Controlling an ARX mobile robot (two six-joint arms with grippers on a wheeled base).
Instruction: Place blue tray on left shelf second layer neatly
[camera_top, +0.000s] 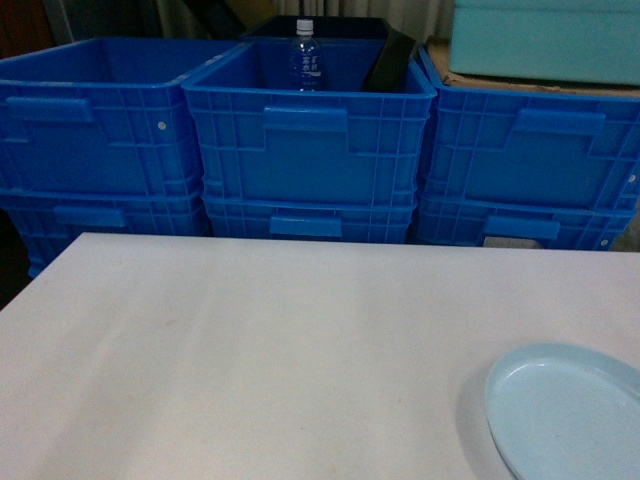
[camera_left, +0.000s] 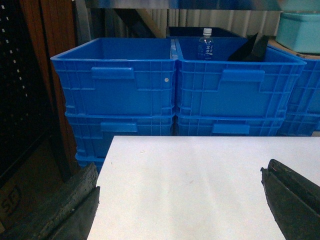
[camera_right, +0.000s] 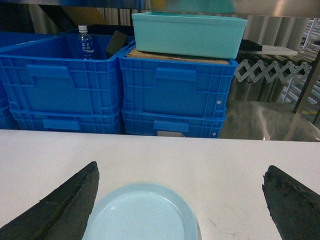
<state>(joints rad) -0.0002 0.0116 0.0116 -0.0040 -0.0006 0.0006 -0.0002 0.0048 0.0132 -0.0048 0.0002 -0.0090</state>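
The blue tray (camera_top: 565, 410) runs off the head view's right and bottom edges; in the right wrist view its near rim is cut by the bottom edge. Each hand shows only finger ends, the left hand (camera_left: 182, 210) and right hand (camera_right: 182, 210) otherwise out of frame. The bottle (camera_top: 306, 55) label is unreadable.

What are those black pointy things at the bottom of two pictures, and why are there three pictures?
They are a robot's grippers, its hands. Three cameras look at once: one on its head, one on each wrist. The left gripper is open over the bare white table. The right gripper is open too, above the pale blue tray, not holding it. Behind the table stand stacked blue crates. One crate holds a water bottle. A teal tub sits on top at the right.
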